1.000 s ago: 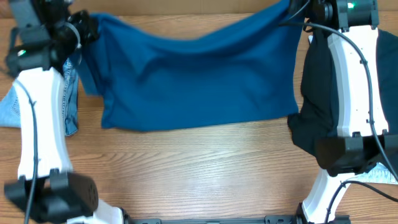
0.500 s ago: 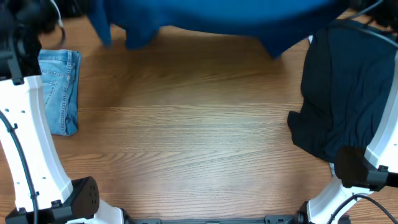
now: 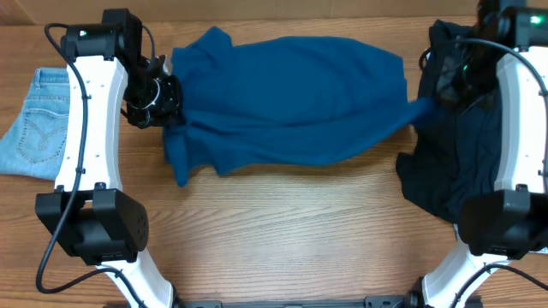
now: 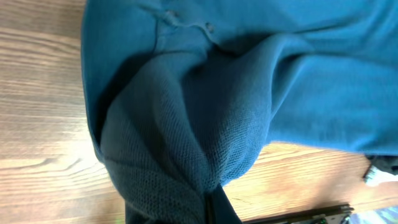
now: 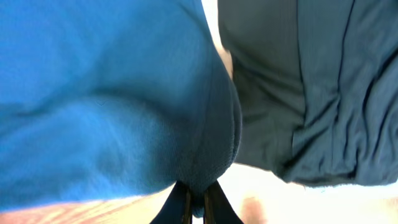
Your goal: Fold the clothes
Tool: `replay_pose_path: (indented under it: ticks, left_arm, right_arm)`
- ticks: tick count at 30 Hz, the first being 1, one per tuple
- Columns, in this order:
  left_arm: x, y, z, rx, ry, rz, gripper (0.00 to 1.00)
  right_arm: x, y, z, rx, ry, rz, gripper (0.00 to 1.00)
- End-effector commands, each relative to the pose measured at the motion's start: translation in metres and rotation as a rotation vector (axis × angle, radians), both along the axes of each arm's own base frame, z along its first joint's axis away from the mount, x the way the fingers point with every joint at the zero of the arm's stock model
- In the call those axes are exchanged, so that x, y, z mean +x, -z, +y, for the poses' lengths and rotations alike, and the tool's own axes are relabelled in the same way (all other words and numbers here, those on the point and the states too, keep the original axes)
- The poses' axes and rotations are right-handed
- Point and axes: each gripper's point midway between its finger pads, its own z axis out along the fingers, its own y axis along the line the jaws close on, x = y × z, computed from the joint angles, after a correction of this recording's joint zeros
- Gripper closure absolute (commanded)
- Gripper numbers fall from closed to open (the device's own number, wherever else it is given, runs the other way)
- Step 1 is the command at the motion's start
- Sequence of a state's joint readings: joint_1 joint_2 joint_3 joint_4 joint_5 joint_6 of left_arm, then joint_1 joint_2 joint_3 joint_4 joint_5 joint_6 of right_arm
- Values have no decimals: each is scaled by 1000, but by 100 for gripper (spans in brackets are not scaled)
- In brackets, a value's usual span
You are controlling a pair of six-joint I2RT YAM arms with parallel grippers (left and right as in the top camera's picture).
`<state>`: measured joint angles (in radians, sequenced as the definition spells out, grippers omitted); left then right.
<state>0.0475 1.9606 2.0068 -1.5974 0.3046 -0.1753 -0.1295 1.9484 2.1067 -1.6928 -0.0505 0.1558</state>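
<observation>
The clothes in hand are a mid-blue jersey top (image 3: 291, 94), lying rumpled across the back middle of the table. My left gripper (image 3: 171, 115) is shut on its left edge, where the cloth bunches and hangs in a fold. In the left wrist view the blue knit (image 4: 186, 124) covers the middle of the frame and hides most of the fingers. My right gripper (image 3: 431, 103) is shut on the top's right corner, which is drawn out to a point. The right wrist view shows both fingertips (image 5: 214, 202) pinching a fold of blue cloth (image 5: 112, 106).
A dark navy garment (image 3: 449, 162) lies heaped at the right, under and beside my right arm, and shows in the right wrist view too (image 5: 311, 93). Light-blue jeans (image 3: 38, 124) lie at the far left. Bare wood (image 3: 291, 231) fills the front half.
The blue top was swung up and toward the far edge, then came back down onto the table. Both grippers kept their hold and now sit lower and nearer the middle.
</observation>
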Motion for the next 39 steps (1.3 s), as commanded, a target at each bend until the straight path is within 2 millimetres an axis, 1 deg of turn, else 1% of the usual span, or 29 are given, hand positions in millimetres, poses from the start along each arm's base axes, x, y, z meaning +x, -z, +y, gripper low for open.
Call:
replay_pose_path:
  ticks: [1, 4, 6, 8, 11, 15, 17, 20, 25, 29, 32, 34, 39]
  left_arm:
    - [-7, 4, 6, 42, 23, 33, 96]
    - [-21, 4, 6, 41, 25, 93, 96]
    - [-23, 5, 6, 40, 26, 102, 96]
    - [-27, 10, 5, 39, 27, 122, 96]
    - [-37, 22, 5, 35, 48, 173, 96]
    - [-58, 44, 5, 32, 81, 270, 96]
    - [-63, 54, 5, 30, 81, 294, 96]
    - [-63, 61, 5, 28, 81, 294, 96]
    - [-52, 64, 4, 22, 78, 247, 96]
    - [-47, 65, 4, 24, 66, 230, 96]
    - [-46, 62, -4, -24, 66, 224, 96]
    - [-45, 62, -6, -30, 67, 218, 96]
    - [-30, 65, -5, -23, 67, 157, 96]
  right_arm:
    - [-18, 26, -3, -15, -6, 100, 96]
    - [-36, 47, -1, -2, -7, 195, 96]
    - [-43, 56, -1, -5, -7, 234, 96]
    - [-51, 64, -6, -25, -5, 272, 96]
    - [-55, 69, -7, -21, 1, 292, 96]
    - [-56, 69, -6, -21, 0, 293, 96]
    - [-56, 69, -6, -21, 0, 293, 96]
    - [-56, 69, -7, -21, 0, 293, 96]
    - [-54, 69, -7, -22, 0, 284, 96]
    - [-53, 69, -7, -23, 0, 282, 96]
    - [-51, 70, -7, -24, 0, 273, 96]
    - [-50, 70, -7, -24, 0, 271, 96]
    - [-50, 70, -7, -21, 1, 269, 96]
